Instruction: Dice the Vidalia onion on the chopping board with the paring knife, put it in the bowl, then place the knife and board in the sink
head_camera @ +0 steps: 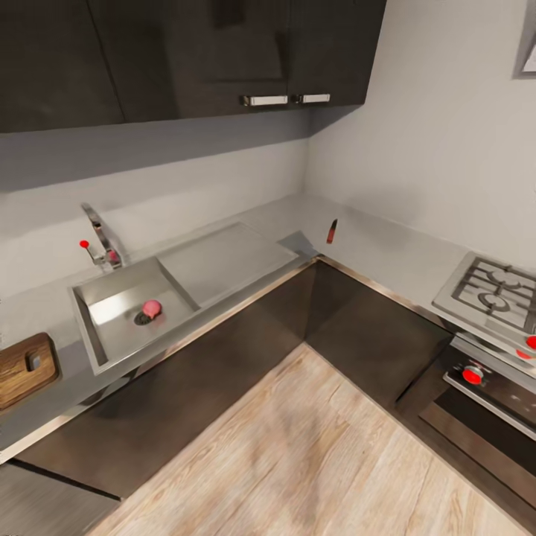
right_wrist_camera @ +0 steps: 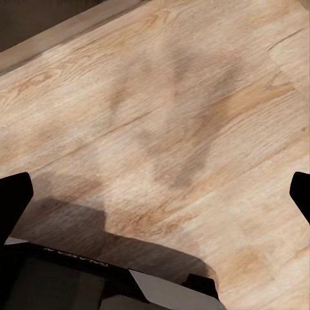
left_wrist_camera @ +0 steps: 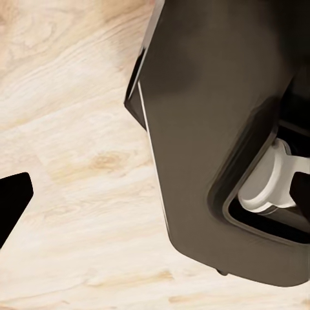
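Grey countertop (head_camera: 387, 253) wraps the corner ahead of my head camera. Its sink (head_camera: 112, 339) holds the Vidalia onion (head_camera: 152, 308), touching the drain; the chopping board (head_camera: 24, 366) lies beside the sink, the paring knife (head_camera: 331, 231) well beyond the drainboard. My left wrist sees plank floor (left_wrist_camera: 71, 161) and my dark base; my right wrist floor, both grippers spread, empty. Risk: the round onion rolling from a loose pinch.
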Robot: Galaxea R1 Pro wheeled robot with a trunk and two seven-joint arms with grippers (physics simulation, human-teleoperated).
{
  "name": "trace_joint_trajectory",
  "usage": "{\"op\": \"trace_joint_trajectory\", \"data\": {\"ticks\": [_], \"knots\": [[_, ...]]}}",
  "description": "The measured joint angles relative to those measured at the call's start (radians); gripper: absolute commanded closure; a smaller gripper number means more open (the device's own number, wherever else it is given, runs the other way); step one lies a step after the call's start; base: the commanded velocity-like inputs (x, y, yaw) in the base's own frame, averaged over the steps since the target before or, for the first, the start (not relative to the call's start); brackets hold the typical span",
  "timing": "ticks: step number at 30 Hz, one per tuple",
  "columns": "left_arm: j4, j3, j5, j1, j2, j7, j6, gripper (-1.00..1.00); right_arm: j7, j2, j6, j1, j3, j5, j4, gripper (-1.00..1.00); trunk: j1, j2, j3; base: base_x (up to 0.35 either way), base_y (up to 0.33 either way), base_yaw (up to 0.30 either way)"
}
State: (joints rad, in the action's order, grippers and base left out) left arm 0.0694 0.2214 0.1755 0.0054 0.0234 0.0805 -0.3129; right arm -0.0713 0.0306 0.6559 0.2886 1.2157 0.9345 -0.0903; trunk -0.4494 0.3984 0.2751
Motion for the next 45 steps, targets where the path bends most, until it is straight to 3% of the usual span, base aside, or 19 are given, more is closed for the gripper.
{"op": "trace_joint_trajectory", "data": {"ticks": [4,6,11,45], "knots": [[0.0,0.0,0.0,0.0,-0.001,0.0,0.0,-1.0,0.0,0.0,0.001,0.0,0.0,0.033,0.0,-1.0,0.0,0.0,-0.006,0.0,0.0,0.121],[0.0,0.0,0.0,0.0,-0.001,0.0,0.0,-1.0,0.001,-0.001,0.002,0.0,-0.001,0.07,0.0,-1.0,0.0,0.0,-0.009,0.0,0.0,0.147],[0.0,0.0,0.0,0.0,-0.001,0.0,-0.003,-1.0,0.004,-0.001,0.005,0.001,0.0,0.102,0.0,-1.0,0.0,0.0,-0.017,-0.004,-0.001,0.164],[0.0,-0.001,0.0,0.0,-0.002,0.0,-0.008,-1.0,0.005,0.0,0.013,0.0,0.001,0.107,0.001,-1.0,0.0,0.0,-0.056,-0.209,-0.209,0.219]]}}
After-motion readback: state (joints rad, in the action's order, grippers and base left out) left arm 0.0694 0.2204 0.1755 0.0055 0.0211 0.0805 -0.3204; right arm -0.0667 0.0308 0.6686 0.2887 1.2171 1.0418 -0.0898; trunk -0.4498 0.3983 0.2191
